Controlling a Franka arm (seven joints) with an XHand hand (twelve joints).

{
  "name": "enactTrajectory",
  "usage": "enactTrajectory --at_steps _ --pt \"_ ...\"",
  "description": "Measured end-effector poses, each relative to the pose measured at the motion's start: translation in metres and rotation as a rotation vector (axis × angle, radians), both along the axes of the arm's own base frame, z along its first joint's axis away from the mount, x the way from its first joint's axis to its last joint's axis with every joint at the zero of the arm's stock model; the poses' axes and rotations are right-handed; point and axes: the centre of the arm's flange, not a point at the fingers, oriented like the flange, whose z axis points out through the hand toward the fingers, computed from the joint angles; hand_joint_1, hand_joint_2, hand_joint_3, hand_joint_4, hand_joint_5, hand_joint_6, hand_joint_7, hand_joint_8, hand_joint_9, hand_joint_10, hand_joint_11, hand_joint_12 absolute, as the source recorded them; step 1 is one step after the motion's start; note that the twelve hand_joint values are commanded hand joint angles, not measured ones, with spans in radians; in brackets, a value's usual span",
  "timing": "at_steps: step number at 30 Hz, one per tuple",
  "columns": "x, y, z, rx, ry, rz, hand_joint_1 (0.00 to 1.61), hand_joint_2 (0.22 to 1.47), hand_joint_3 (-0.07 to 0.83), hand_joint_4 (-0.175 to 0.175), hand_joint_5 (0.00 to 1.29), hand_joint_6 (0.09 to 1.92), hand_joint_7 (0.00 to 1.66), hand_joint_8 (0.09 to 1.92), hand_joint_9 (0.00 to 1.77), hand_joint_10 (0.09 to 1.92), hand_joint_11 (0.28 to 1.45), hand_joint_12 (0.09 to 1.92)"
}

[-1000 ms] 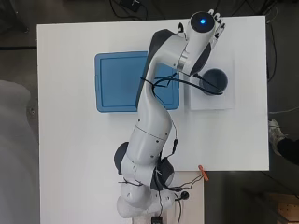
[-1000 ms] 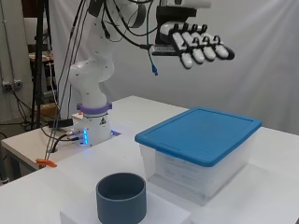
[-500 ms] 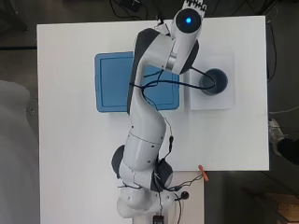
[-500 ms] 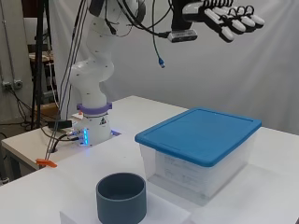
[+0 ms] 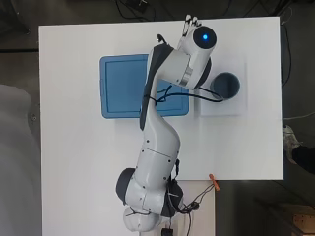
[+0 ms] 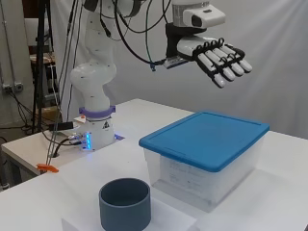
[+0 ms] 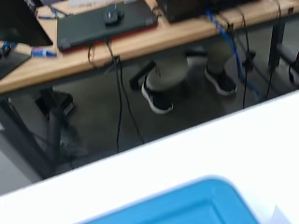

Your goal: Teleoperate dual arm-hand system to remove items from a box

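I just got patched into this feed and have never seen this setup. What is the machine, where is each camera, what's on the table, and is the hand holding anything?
It is one white robot arm bolted at the table's edge, ending in a black and white hand. One camera looks straight down, one looks across from the side, and one sits at the wrist. On the white table stand a clear box with its blue lid on and a dark round cup on a white block. The hand hangs high above the box, fingers straight, holding nothing.

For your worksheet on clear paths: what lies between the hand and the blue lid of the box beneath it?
Nothing. In the side view the hand hangs open above the blue lid, with only air between them.
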Motion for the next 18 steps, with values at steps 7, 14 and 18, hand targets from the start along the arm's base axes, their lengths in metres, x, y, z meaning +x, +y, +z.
enactTrajectory --at_steps 7,14,18 --pt "-0.029 -0.005 -0.038 0.064 0.059 -0.039 0.00 0.87 0.004 -0.009 0.16 0.09 0.20 0.09 0.28 0.09 0.43 0.09" --pt "-0.055 -0.031 -0.068 0.108 0.117 -0.180 0.00 0.89 0.008 -0.002 0.16 0.09 0.20 0.09 0.27 0.09 0.42 0.09" --pt "-0.069 -0.056 -0.063 0.090 0.121 -0.273 0.00 0.89 0.006 0.000 0.16 0.09 0.21 0.09 0.28 0.09 0.42 0.09"
